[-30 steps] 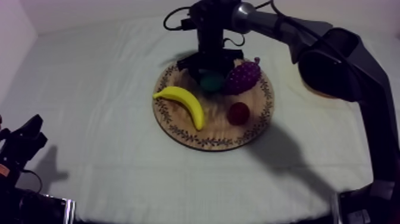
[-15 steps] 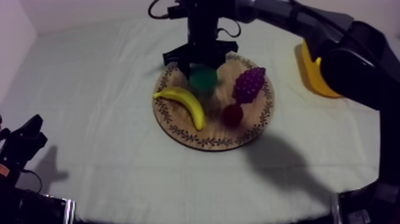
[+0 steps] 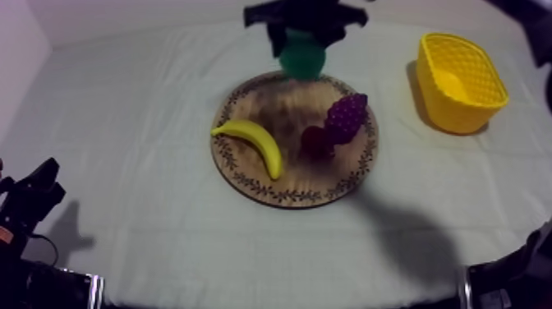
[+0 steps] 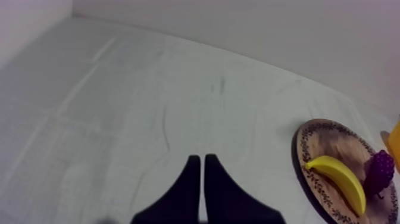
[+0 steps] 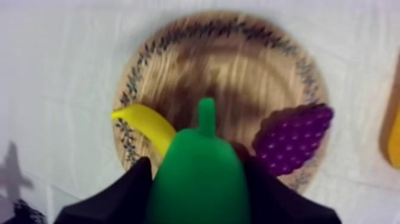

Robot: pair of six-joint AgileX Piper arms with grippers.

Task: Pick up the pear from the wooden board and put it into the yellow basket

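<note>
The green pear [image 3: 301, 56] hangs in the air over the far rim of the round wooden board [image 3: 283, 191], with my right gripper [image 3: 302, 26] shut on it. In the right wrist view the pear [image 5: 199, 179] sits between the black fingers [image 5: 119, 198], high above the board [image 5: 238, 65]. The yellow basket [image 3: 458, 72] stands at the right of the table, apart from the board. My left gripper [image 3: 34, 196] rests low at the left, and its fingers [image 4: 191, 179] lie together as a narrow wedge over bare cloth.
On the board lie a banana [image 3: 251, 145], a bunch of grapes [image 3: 346, 117] and a small red fruit [image 3: 315, 141] touching the grapes. The banana [image 5: 146, 123] and grapes [image 5: 291, 140] lie below the held pear. A back wall rises behind the table.
My right gripper has lifted the pear off the board and risen toward the far side. The grapes and the small red fruit have shifted slightly. The left arm has not moved.
</note>
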